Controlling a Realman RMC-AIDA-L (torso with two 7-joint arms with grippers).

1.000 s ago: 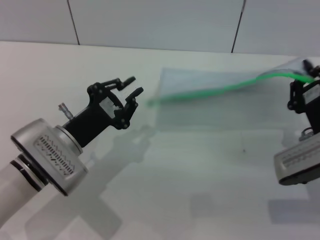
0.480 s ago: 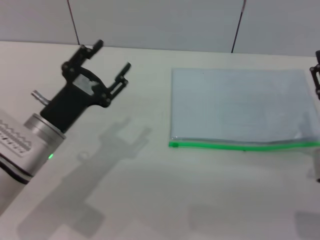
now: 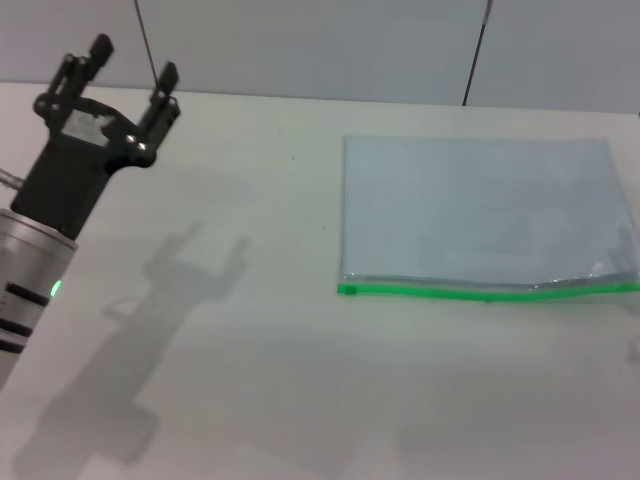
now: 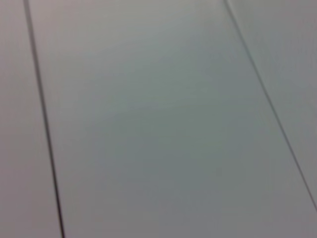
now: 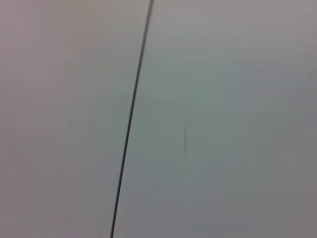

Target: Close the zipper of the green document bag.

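the green document bag [image 3: 480,215] lies flat on the bench [image 3: 250,380], toward the right side. the zipper [image 3: 490,292] runs along the bag's near long edge, from its left corner to the right border of the head view. the left gripper [image 3: 132,72] is raised over the far left of the bench, well apart from the bag, its fingers [image 3: 165,88] spread and pointing toward the wall [image 3: 310,45] behind the bench.

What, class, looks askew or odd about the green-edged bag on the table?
The flat translucent blue-grey plastic document bag lies square on the white table. Only its near right corner looks odd: the bright green zipper strip bows up there and the plastic wrinkles.
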